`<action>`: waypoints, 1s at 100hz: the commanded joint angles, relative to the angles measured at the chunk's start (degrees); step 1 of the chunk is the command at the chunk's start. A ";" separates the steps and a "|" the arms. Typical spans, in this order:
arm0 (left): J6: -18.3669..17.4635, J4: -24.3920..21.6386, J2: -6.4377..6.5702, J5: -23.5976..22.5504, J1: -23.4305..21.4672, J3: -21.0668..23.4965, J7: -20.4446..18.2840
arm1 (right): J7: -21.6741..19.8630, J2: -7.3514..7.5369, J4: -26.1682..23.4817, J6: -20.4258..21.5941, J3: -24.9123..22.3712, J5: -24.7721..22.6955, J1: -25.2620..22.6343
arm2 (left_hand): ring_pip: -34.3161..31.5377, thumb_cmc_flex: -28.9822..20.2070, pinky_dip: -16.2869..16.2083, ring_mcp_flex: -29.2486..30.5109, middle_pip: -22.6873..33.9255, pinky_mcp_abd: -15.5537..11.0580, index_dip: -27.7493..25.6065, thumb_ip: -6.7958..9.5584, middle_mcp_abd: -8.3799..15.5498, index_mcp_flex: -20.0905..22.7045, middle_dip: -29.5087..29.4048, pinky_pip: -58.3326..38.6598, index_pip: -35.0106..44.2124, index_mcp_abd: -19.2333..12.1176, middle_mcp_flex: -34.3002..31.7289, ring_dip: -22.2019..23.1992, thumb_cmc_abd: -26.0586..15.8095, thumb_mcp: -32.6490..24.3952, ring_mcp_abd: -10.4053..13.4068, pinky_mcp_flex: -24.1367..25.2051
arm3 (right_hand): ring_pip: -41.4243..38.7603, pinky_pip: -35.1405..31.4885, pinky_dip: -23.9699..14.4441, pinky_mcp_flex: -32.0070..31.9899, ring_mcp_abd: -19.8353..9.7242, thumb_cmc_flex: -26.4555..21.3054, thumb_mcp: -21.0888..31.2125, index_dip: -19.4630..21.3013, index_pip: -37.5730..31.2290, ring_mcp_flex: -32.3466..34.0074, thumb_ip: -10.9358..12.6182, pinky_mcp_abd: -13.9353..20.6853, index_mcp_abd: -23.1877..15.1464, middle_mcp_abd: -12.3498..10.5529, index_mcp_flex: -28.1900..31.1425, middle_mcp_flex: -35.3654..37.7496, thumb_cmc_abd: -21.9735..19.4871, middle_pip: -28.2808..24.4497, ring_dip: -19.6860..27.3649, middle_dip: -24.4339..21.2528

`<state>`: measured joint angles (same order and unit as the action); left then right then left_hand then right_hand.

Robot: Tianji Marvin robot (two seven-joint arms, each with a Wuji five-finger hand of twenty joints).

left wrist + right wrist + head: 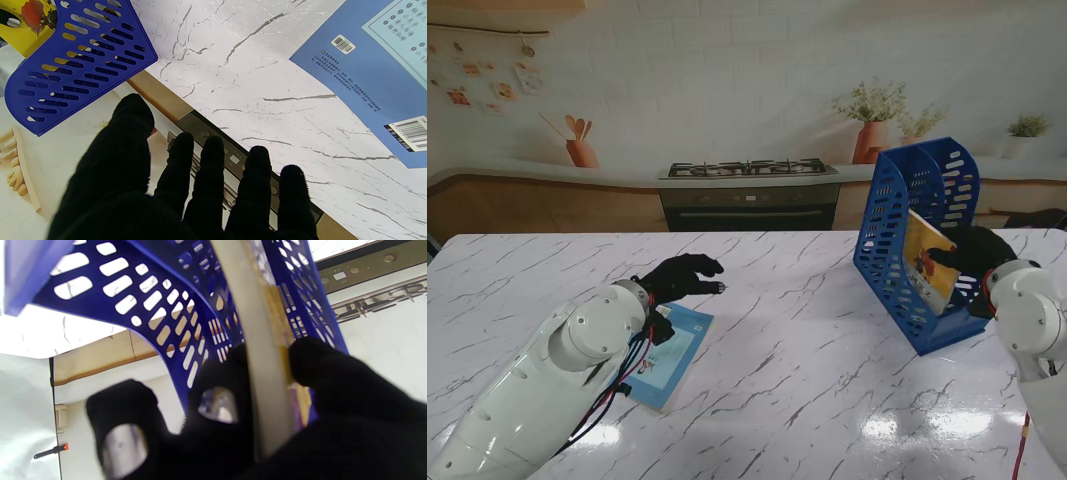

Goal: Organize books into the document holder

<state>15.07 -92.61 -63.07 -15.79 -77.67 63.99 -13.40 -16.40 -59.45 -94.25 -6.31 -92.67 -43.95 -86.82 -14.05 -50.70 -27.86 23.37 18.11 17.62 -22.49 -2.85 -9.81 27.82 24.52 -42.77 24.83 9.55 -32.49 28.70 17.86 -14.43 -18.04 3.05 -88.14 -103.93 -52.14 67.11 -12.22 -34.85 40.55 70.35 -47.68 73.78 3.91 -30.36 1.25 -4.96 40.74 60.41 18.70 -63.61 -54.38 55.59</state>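
Note:
A blue slotted document holder stands tilted on the right of the marble table. A yellow book sits inside its front slot. My right hand in a black glove is shut on that book, thumb on the cover; in the right wrist view the book's white page edge runs between thumb and fingers, with the holder around it. A blue book lies flat on the left. My left hand hovers open just beyond it, fingers spread; the left wrist view shows the blue book and holder.
A printed kitchen backdrop with a stove and plant pots stands behind the table's far edge. Bare marble lies between the blue book and the holder.

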 commanded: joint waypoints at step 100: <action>-1.22 0.25 -0.21 0.59 0.27 -0.50 -0.90 | 1.48 -1.18 -9.05 -2.89 -3.79 -0.60 -6.65 | -0.89 -0.41 -0.74 0.98 0.31 -0.86 -0.73 1.46 0.76 0.51 -0.22 1.22 0.26 0.52 0.31 0.33 -1.68 0.87 1.64 0.66 | 71.47 35.36 9.86 -47.47 14.24 9.36 -11.55 -26.69 26.81 -31.92 -4.10 3.47 -3.68 6.22 -11.28 -22.11 -7.02 44.15 28.74 -30.46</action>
<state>14.99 -92.56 -63.08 -15.57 -77.42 63.69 -13.64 -15.38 -60.12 -101.94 -9.17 -96.28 -44.66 -92.71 -14.05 -50.70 -27.86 23.37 18.11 17.62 -22.49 -2.85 -9.81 27.82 24.52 -42.77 24.83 9.60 -32.49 28.71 17.86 -14.43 -18.03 3.05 -21.84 -71.13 -43.41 21.63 2.33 -27.05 30.69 43.56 -22.87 45.53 0.26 -30.22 -2.79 1.04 31.15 41.02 13.27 -21.67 -28.55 26.45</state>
